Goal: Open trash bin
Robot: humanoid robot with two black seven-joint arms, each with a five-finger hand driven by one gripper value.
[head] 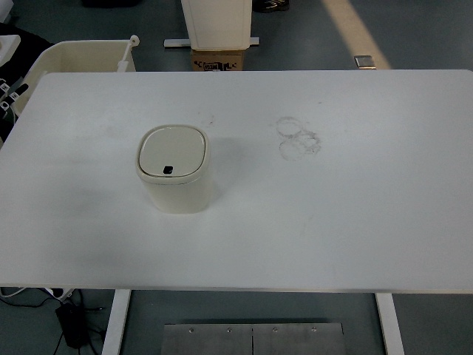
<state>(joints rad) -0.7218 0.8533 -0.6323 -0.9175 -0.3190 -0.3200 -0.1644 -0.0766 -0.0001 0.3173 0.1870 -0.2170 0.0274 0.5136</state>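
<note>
Hands: I see only the left one in the head view — their state I cannot tell.
Trash bin [174, 169]: it stands upright on the white table [355, 214], left of the middle.
Lid [171, 151]: closed, its dark button [168, 170] on the near edge.
Nearer arm: I judge the left, as the bin lies toward its side.

White table [355, 222], rectangular, rounded far corners, on white legs. One cream bin [174, 171] standing upright left of centre, lid [171, 150] closed, small dark latch at lid's near edge. Faint ring marks [297, 137] right of centre, well apart from bin.
</note>
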